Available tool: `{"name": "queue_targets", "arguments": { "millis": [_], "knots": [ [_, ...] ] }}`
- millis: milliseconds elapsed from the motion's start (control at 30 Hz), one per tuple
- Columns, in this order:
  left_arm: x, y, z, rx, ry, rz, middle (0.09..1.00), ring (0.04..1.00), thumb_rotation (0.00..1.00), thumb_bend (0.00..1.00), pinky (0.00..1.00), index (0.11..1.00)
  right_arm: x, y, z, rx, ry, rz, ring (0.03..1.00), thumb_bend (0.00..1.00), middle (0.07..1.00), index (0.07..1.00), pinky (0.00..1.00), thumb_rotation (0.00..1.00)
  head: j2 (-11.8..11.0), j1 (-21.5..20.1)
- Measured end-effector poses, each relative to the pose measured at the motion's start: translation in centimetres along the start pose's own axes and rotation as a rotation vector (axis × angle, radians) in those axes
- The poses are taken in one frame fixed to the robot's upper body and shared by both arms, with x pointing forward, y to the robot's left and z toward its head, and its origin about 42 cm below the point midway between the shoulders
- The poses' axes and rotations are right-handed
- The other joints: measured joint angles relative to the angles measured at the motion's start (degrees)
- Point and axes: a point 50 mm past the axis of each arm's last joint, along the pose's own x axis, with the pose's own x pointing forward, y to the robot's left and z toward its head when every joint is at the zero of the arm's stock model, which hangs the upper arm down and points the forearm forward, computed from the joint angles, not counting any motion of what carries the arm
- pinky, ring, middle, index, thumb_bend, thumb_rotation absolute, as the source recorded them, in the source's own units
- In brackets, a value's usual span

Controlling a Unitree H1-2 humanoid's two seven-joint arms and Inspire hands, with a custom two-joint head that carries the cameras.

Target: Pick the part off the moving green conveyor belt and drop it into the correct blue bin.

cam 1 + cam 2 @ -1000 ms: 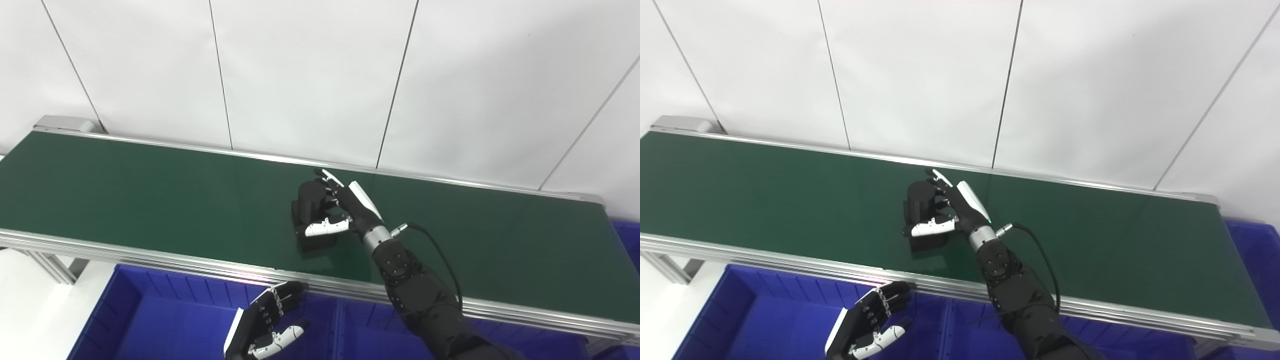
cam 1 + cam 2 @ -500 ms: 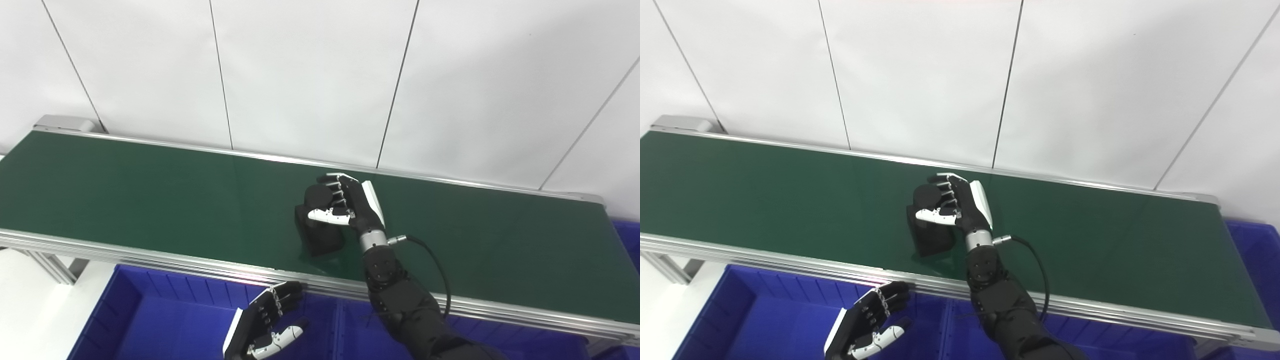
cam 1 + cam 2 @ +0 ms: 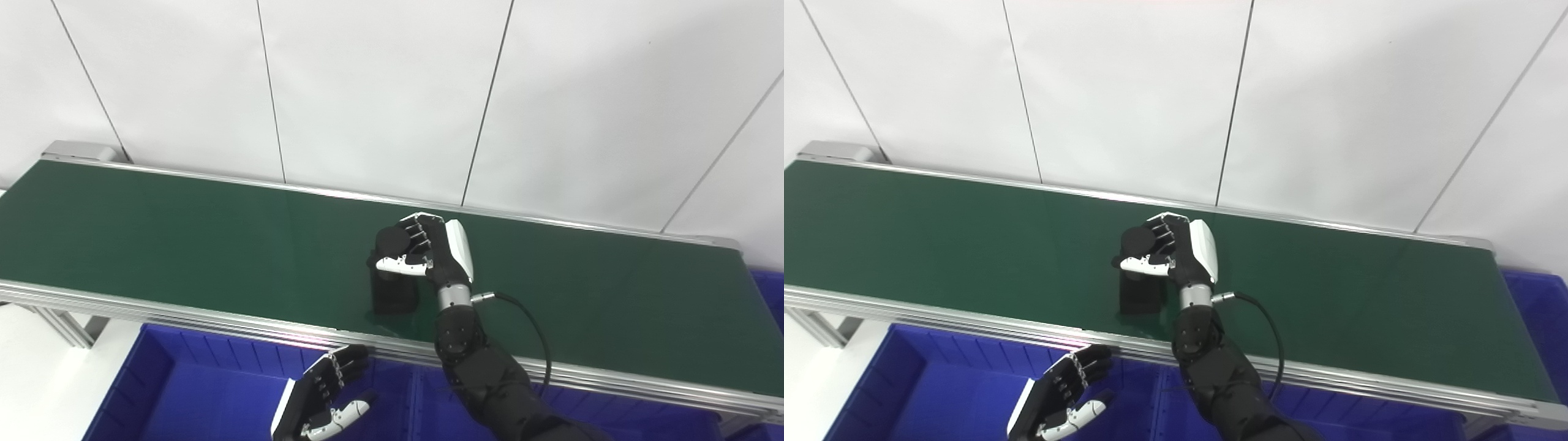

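Observation:
A black part [image 3: 392,269], a block with a round cap on top, stands at the middle of the green conveyor belt [image 3: 153,233]. My right hand [image 3: 432,251] is shut on the part, fingers over its far side and the white-tipped thumb across its front, and holds its upper end tilted up; whether its lower end still touches the belt I cannot tell. My left hand [image 3: 324,398] hangs open below the belt's near rail, over a blue bin [image 3: 208,398].
Blue bins run along the near side below the belt, with a divider wall [image 3: 411,398] between two of them. Another blue bin [image 3: 768,294] shows past the belt's right end. White wall panels rise behind the belt.
My right hand closed around the black part and raised and tilted it, with the wrist turning more upright. The left hand stayed in place.

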Motion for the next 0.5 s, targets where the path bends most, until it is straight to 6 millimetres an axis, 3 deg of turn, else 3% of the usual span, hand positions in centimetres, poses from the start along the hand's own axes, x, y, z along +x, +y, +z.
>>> {"name": "queue_targets", "arguments": {
  "millis": [267,500],
  "knots": [
    [0.0,0.0,0.0,0.0,0.002,-0.003,0.767,0.765,0.0,0.46,0.81,0.718,0.1,-1.4,1.5,-0.001,-0.126,-0.067,0.459,0.46,0.179,0.217,0.4,0.0,0.0,-0.8],
    [0.1,-0.1,-0.2,-0.002,0.007,-0.008,0.766,0.767,0.0,0.48,0.8,0.713,-1.6,-4.3,3.7,0.093,-0.258,-0.164,0.448,0.46,0.191,0.212,0.4,0.0,0.2,-2.1]
  ]
}}
